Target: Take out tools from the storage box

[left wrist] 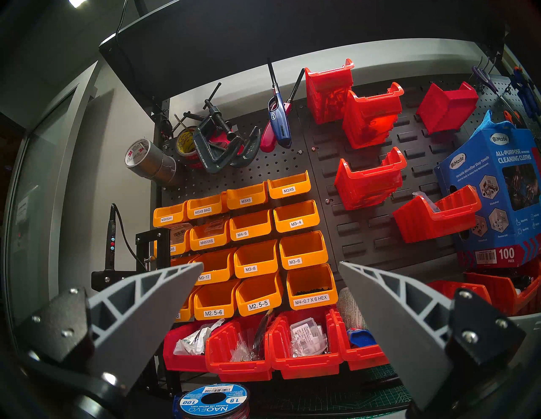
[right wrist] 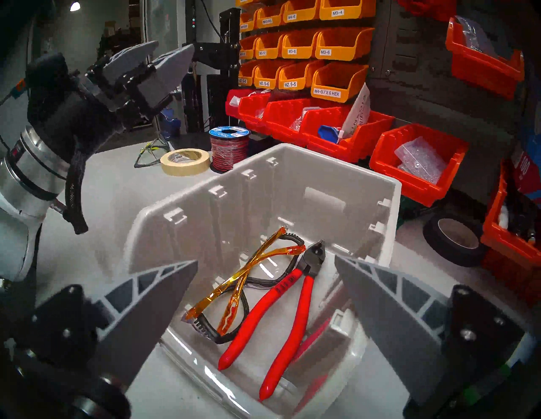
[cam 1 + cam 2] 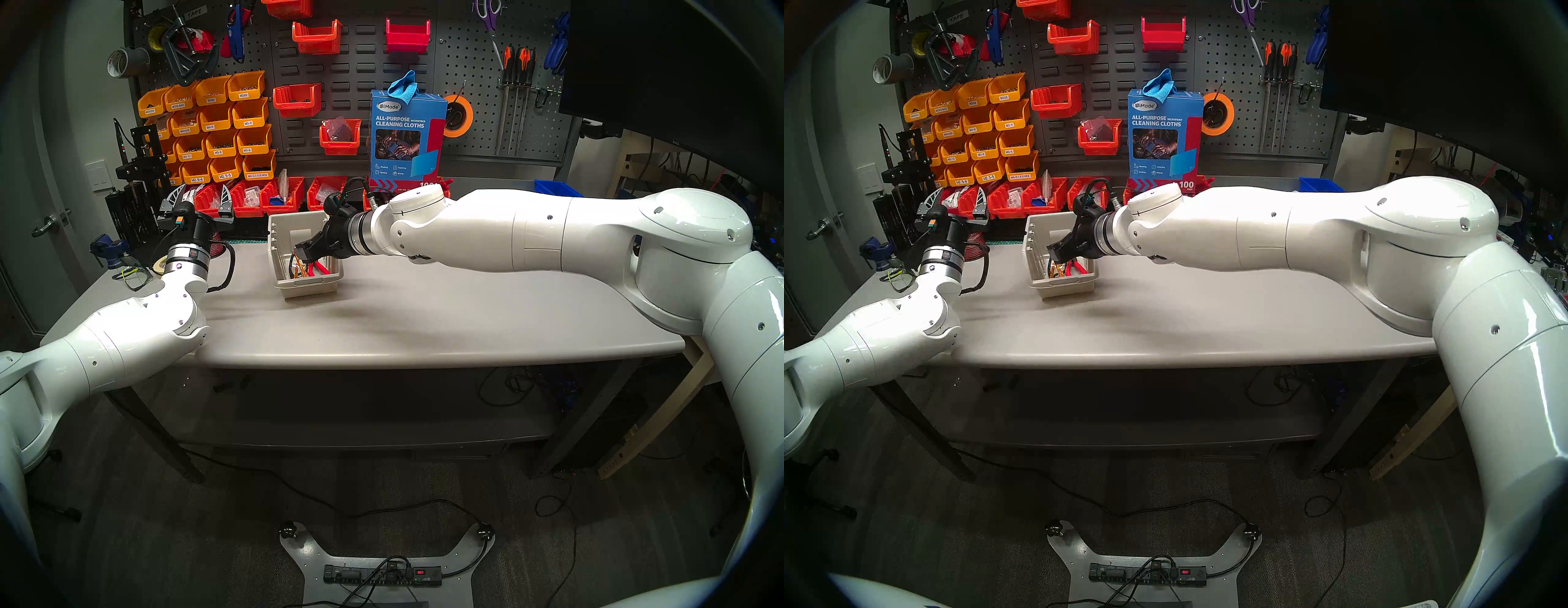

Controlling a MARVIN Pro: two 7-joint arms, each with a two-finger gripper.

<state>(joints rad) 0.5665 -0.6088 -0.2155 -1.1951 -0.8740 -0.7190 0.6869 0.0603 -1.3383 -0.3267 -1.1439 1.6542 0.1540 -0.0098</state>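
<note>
Jaws on both arms stand spread wide and grip nothing. The right gripper (image 2: 266, 263) hangs tilted downward over the open top of the storage box (image 3: 281, 250), its grey, ribbed wedge fingers (image 2: 152, 301) framing the box's inside in the right wrist view. The right arm reaches long and nearly level across the table (image 3: 424, 322) to the box. The left gripper (image 3: 203, 203) is well apart from the box on its left, angled upward toward the pegboard bins, with its white forearm bent at the table's corner.

The storage box is beige-grey smooth plastic, open-topped, with ribbed outer sides, small slot tabs along its inner walls and a low front lip. It stands on the table in front of the row of red bins (image 3: 254, 197).

On the box floor lie the pliers (image 2: 281, 304): glossy red handles, dark metal head. Their long axis runs from the low lip toward the back wall, head pointing at the back. Touching them on their left in the right wrist view lie the safety glasses (image 2: 234, 289), folded, with translucent orange arms crossed over a black frame, lengthwise about parallel to the pliers.
</note>
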